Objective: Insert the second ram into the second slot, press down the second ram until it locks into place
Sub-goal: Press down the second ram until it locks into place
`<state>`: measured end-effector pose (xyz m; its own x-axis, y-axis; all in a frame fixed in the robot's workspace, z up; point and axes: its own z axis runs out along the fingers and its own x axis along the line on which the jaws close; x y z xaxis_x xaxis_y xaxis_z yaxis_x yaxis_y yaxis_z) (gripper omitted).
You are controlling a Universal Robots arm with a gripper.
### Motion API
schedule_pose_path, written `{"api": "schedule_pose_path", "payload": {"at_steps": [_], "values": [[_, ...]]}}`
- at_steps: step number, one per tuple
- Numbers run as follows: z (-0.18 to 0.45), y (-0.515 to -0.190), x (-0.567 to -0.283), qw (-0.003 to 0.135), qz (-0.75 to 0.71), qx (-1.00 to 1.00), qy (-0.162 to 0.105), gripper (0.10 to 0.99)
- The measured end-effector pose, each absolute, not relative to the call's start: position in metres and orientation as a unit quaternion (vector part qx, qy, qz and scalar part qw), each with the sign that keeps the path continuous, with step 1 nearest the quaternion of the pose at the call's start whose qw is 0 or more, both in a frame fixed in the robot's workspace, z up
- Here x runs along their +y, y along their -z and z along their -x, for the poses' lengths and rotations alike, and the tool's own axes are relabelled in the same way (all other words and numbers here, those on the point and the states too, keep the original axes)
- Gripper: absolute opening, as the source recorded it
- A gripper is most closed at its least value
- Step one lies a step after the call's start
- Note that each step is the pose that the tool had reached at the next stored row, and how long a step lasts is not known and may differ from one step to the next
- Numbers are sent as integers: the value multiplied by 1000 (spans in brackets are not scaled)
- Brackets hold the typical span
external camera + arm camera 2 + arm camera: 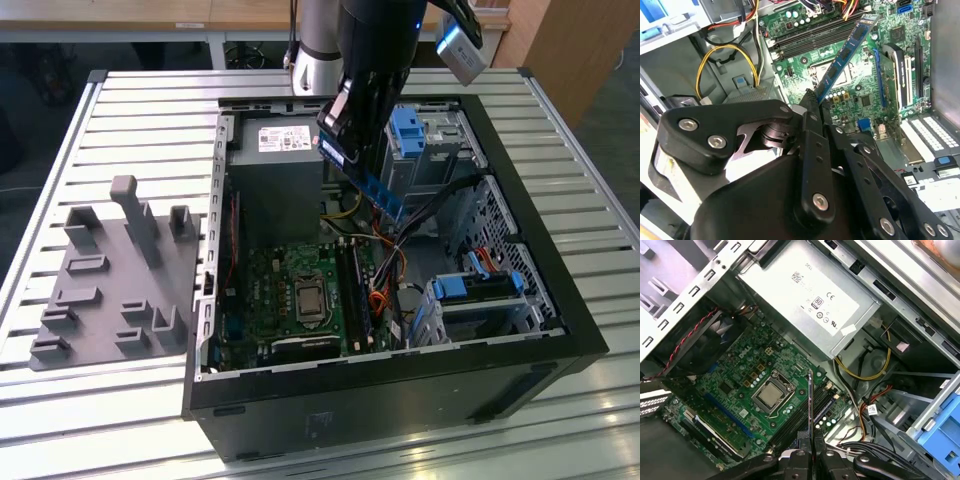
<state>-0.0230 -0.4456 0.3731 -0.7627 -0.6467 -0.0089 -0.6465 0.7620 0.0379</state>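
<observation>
Tool [810, 102]: black, jointed, clamped on middle of second ram [845, 55] | second ram: thin flat blue stick, tilted, aloft over green motherboard [262, 290] in open black case [400, 375] near ribbed tabletop [150, 110] middle.

Table: a wide table [120, 110] of pale metal slats running side to side, with raised rails along its edges.
Far furniture: a light wooden desktop [150, 12] on a white frame, behind the table along the top of the exterior view.
Corner: a tan wooden board [575, 50] standing at the exterior view's upper right.
Floor: dark floor [25, 140] past the table's edge at the exterior view's left.
Light: bright and even, with soft white glare on the nearest slats [430, 450].
</observation>
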Motion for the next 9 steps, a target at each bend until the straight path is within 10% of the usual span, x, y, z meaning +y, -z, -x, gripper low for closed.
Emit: {"api": "schedule_pose_path", "payload": {"at_steps": [9], "values": [[23, -373, -446, 2, -322, -947, 19, 137]]}}
